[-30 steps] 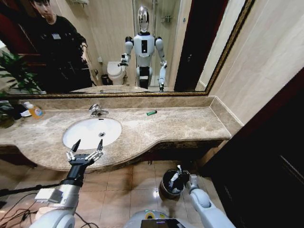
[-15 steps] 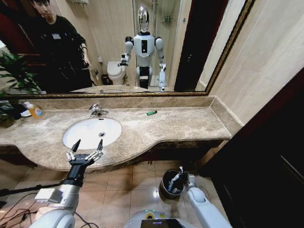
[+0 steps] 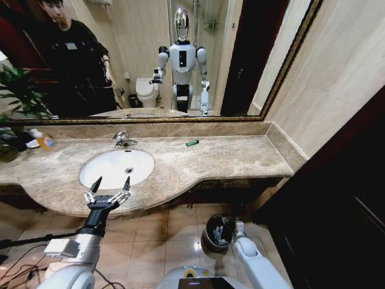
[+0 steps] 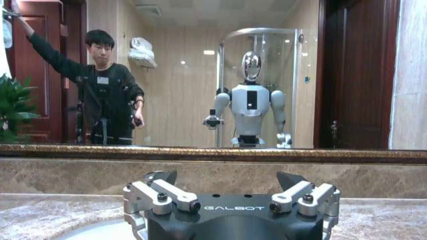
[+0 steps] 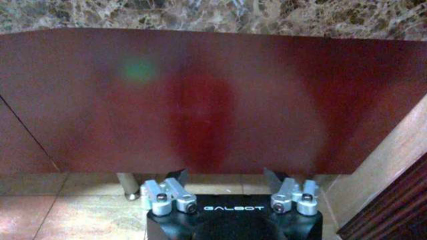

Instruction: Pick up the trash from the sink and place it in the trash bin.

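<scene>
Trash: a small green stick (image 3: 192,143) lies on the marble counter (image 3: 228,159), upper centre of the head view, right of the sink (image 3: 116,168). Left gripper (image 3: 109,186) hangs spread at the basin's front edge; right gripper (image 5: 229,182), spread, faces the red-brown cabinet front (image 5: 200,100), beside the trash bin (image 3: 217,232) on the tiled floor.

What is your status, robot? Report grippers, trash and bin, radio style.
Left gripper open, hovering at sink front edge. Right gripper open, low beside trash bin. Green stick on counter behind. Nothing blocking.

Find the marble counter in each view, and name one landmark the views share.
Head view: the marble counter spans the middle, under the mirror frame.
Left wrist view: it runs across behind the left gripper.
Right wrist view: its edge sits above the red-brown cabinet panel.
Shared landmark: the mirror frame, in head and left wrist views.
</scene>
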{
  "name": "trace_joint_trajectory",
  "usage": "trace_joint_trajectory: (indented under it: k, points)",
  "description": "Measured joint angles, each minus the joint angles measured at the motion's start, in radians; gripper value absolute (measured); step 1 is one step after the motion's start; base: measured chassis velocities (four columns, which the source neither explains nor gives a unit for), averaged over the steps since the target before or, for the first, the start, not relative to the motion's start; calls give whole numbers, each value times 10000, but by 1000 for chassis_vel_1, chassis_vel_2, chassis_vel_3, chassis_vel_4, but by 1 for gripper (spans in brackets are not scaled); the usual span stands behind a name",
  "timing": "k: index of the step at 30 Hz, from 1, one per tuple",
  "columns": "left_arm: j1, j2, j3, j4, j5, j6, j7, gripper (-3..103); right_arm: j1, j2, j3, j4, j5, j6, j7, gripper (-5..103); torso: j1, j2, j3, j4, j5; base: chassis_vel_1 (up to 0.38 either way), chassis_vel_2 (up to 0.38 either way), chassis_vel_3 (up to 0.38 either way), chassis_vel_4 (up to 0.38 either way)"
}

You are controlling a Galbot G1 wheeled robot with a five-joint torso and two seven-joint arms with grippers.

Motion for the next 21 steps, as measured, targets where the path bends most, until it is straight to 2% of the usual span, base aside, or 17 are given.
trace_joint_trajectory:
  k: [1,2,4,5,6,21]
  points:
    - [0,0,0,0,0,0,0,100,0,-1,0,13,0,0,8,83,0,0,0,0,0,0,0,0,0]
    - [0,0,0,0,0,0,0,100,0,-1,0,13,0,0,8,83,0,0,0,0,0,0,0,0,0]
    - [0,0,0,0,0,0,0,100,-8,2,1,64,0,0,20,93,0,0,0,0,0,0,0,0,0]
    - [0,0,0,0,0,0,0,100,-8,2,1,64,0,0,20,93,0,0,0,0,0,0,0,0,0]
    - [0,0,0,0,0,0,0,100,-13,6,-2,100,0,-6,27,97,0,0,0,0,0,0,0,0,0]
    - [0,0,0,0,0,0,0,100,-5,155,-41,215,0,-85,78,100,0,0,0,0,0,0,0,0,0]
